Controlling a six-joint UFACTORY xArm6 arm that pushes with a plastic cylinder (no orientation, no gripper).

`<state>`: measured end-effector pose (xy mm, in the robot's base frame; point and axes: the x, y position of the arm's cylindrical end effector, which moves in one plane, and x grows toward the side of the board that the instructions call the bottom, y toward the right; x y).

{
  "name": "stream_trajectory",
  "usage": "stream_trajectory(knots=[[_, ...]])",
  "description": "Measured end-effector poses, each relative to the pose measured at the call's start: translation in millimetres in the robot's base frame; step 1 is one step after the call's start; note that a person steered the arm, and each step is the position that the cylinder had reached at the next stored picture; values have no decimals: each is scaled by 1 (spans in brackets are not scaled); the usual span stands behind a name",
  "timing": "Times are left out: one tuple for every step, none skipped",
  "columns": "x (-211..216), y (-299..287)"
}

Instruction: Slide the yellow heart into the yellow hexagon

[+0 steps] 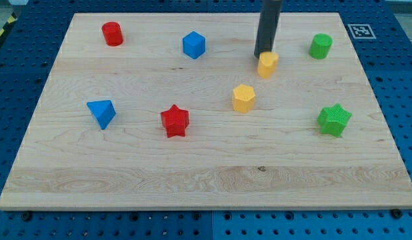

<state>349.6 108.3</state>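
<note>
The yellow heart [267,65] lies in the upper right part of the wooden board [206,167]. The yellow hexagon [243,98] lies below it and a little to the view's left, a short gap apart. My tip [263,55] is at the heart's upper left edge, touching it or nearly so. The dark rod rises from there out of the view's top.
A red cylinder [113,33] is at the upper left, a blue cube [193,45] left of the rod, a green cylinder [320,46] at the upper right. A blue triangle [101,113], a red star [175,121] and a green star [334,120] lie lower.
</note>
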Motion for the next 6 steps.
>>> stream_trajectory(knots=[[47, -1], [41, -3], [17, 14], [26, 66], [60, 71], [86, 37]])
